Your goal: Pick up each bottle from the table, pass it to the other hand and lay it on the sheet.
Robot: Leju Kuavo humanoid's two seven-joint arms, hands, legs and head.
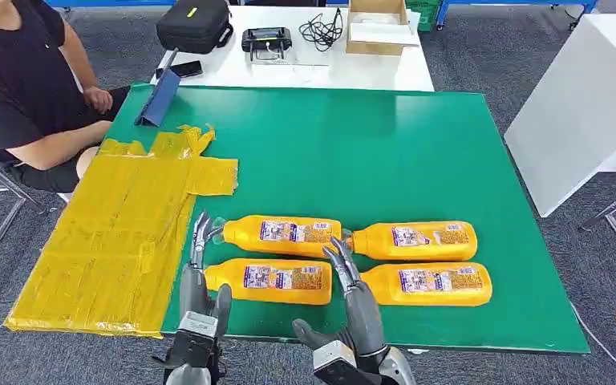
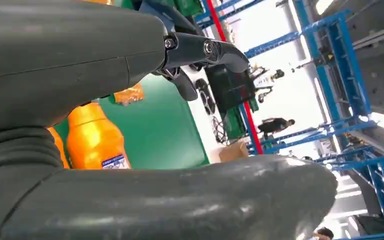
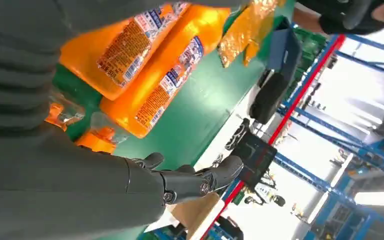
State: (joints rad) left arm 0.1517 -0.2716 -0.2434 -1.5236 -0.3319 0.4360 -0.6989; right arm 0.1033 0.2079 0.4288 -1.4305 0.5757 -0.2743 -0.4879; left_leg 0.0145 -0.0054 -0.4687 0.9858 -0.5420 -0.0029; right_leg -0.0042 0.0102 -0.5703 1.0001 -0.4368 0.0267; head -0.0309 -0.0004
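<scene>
Both hands are held open with nothing in them: the left hand point(image 1: 200, 277) beside the front-left bottle point(image 1: 277, 280), the right hand point(image 1: 353, 301) between the front bottles. Four orange bottles lie on the green table point(image 1: 385, 152), right of the yellow sheet point(image 1: 120, 233).

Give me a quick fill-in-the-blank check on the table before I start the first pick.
1. The number of orange bottles lying on the green mat is ____.
2. The number of bottles on the yellow sheet is ____.
3. The left hand and right hand both hold ____.
4. The yellow sheet lies on the robot's ____ side of the bottles.

Missing words: four; zero; nothing; left
</scene>
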